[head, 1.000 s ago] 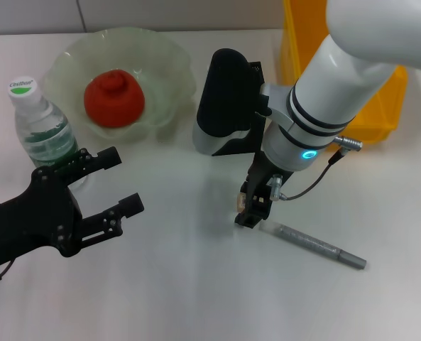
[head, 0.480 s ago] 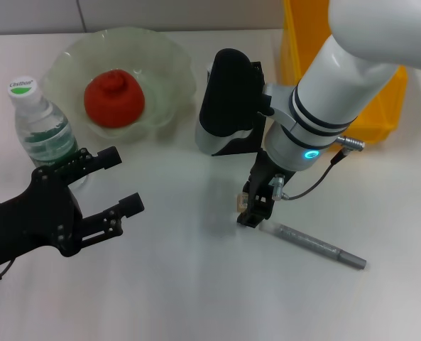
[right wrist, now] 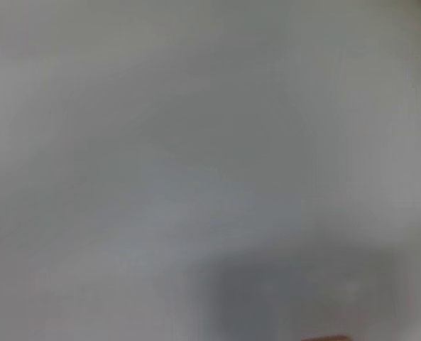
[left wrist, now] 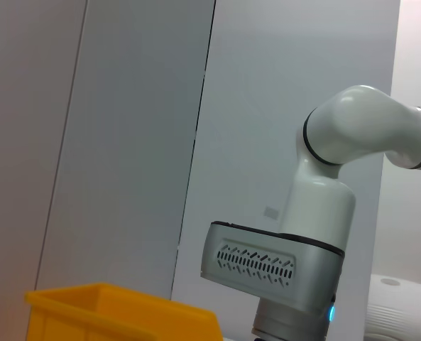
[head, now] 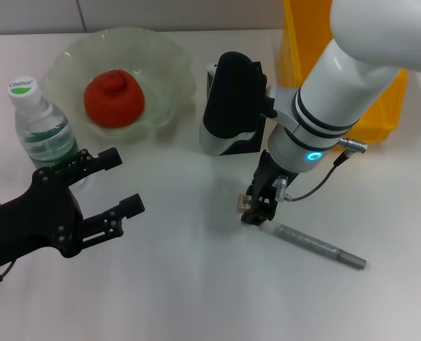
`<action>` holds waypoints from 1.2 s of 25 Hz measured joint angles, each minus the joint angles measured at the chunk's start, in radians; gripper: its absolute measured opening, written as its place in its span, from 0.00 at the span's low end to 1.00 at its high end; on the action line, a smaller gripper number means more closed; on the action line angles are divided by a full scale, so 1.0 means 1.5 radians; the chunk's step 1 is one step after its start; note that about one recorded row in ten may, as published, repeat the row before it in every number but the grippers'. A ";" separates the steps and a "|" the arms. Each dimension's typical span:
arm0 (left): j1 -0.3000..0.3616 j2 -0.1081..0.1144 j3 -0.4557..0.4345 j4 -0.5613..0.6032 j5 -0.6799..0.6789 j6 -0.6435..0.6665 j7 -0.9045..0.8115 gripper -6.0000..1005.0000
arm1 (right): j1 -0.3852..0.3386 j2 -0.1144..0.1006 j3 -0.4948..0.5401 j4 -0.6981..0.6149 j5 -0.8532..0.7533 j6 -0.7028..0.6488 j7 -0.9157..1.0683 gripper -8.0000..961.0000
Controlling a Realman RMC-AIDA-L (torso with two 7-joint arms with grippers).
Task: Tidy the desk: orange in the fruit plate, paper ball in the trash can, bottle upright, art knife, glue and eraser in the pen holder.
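The orange (head: 113,97) sits in the fruit plate (head: 169,53), the bottle (head: 42,124) stands upright; the right gripper (head: 254,208) is part open around the eraser (head: 244,204) on the desk (head: 196,284), left gripper (head: 111,183) wide open

- Red-orange round orange (head: 113,98) with knobby top, resting inside the fruit plate.
- Pale-green translucent glass fruit plate (head: 169,62), ruffled rim.
- Clear plastic bottle (head: 42,132), green label, white cap, upright beside the plate.
- Bright yellow plastic trash can (head: 301,44), at the table's far right.
- Small beige eraser (head: 244,204), just beside a grey pen-shaped art knife (head: 314,245) lying flat.
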 joint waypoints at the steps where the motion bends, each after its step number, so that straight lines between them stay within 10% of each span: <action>1: 0.000 0.000 0.000 -0.001 0.000 0.000 0.000 0.79 | 0.000 0.000 0.000 0.000 0.000 0.000 0.000 0.55; 19: -0.001 0.000 0.000 -0.002 0.000 0.000 0.000 0.79 | -0.106 -0.003 0.102 -0.151 0.019 0.001 -0.035 0.29; 30: -0.005 0.000 0.000 -0.004 0.000 0.000 0.000 0.79 | -0.270 -0.004 0.258 -0.122 0.452 0.096 -0.398 0.28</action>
